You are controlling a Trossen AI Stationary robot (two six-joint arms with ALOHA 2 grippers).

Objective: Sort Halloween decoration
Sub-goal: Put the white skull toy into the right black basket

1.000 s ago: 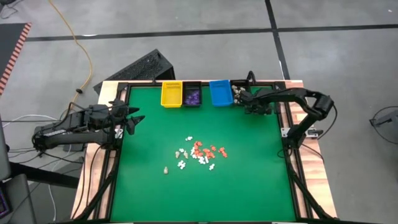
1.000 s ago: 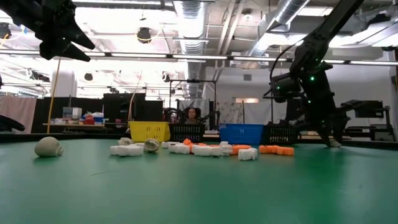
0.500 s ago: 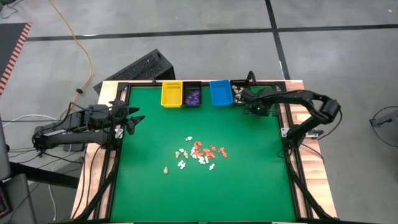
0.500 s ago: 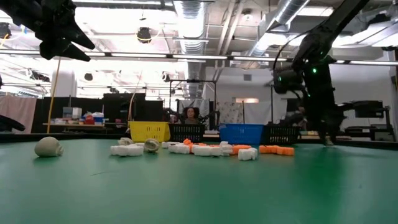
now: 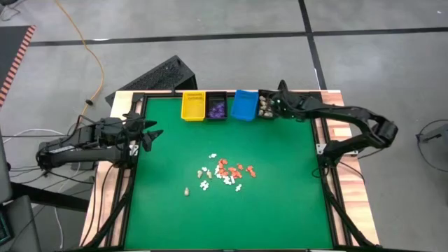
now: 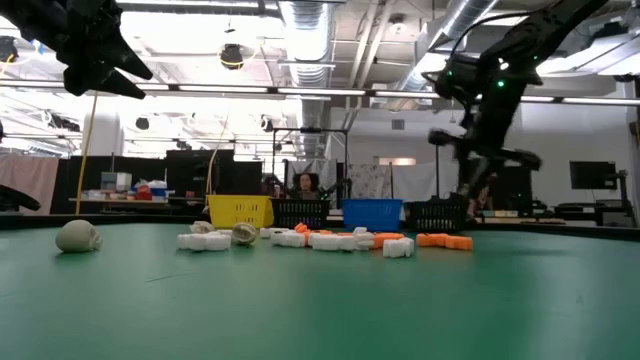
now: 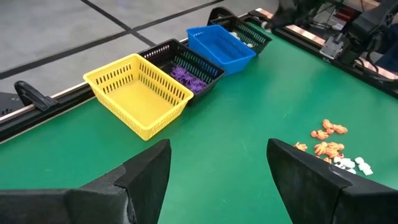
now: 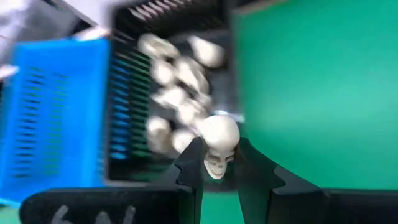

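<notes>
The Halloween decoration lies as a loose pile of small white, cream and orange pieces (image 5: 225, 170) on the green mat's middle, with one cream piece (image 6: 77, 236) lying apart. My right gripper (image 5: 274, 106) hovers over the black bin of cream pieces (image 5: 266, 105) at the far edge, shut on a small cream skull (image 8: 219, 142). My left gripper (image 5: 150, 133) waits open at the table's left edge, above the mat, with nothing between its fingers (image 7: 149, 177). My right gripper pinches the skull's lower face (image 8: 216, 165) between its two fingertips (image 8: 194, 167), and the rounded crown sticks out past the tips. The fingers slant down from the table's right toward the far edge. The skull is lifted clear, above the black bin's cream pieces (image 8: 177, 93).
Along the far edge stand a yellow bin (image 5: 193, 105), a black bin with purple pieces (image 5: 216, 106) and a blue bin (image 5: 245, 103), which sits askew right beside the bin of cream pieces. Green mat lies bare around the pile.
My right gripper has risen from the mat near the far right corner, swung toward the far edge over the black bin of cream pieces, and tipped more level. The blue bin has turned a little and shifted toward the table's left.
</notes>
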